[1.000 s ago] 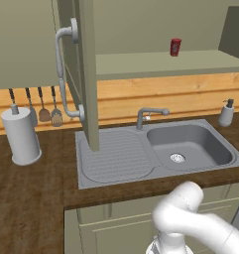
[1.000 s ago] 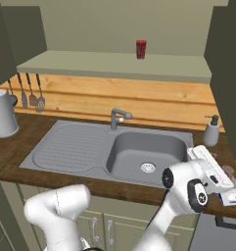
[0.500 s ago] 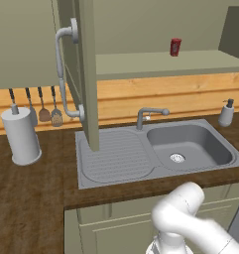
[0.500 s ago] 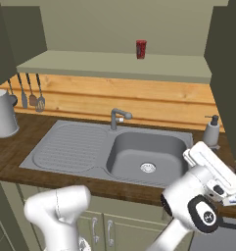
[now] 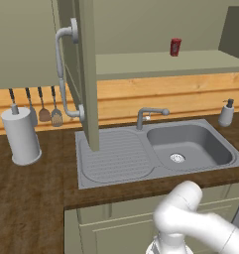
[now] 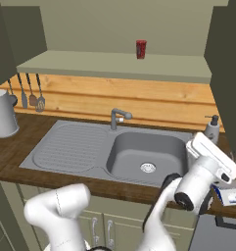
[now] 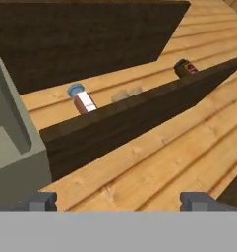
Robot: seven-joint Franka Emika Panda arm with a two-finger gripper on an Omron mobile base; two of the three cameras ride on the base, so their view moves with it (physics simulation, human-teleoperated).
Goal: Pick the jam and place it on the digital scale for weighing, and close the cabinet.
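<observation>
Above the grey steel sink [image 5: 155, 149] and to its left, the olive-green wall cabinet [image 5: 86, 74] stands open. Its panelled door swings out edge-on over the sink's draining board, with the long curved grey bar handle [image 5: 61, 74] facing left. On the cabinet's pale shelf above the sink's basin sits a slim red can with a dark label [image 5: 175, 47]. A white paper-towel roll [image 5: 22, 134] stands on the dark wooden counter well left of the sink, and a small white soap dispenser [image 5: 226, 113] stands just right of it. The white arm's hand hangs beyond the sink's right end, over a flat white and blue device [image 6: 231, 196]. The gripper [image 7: 119, 202] is spread wide with nothing between its tips. Ahead of it lie wooden planks, a small dark jar [image 7: 185, 67] and a white bottle with a blue cap [image 7: 83, 101]. Whether that jar is the jam cannot be told.
</observation>
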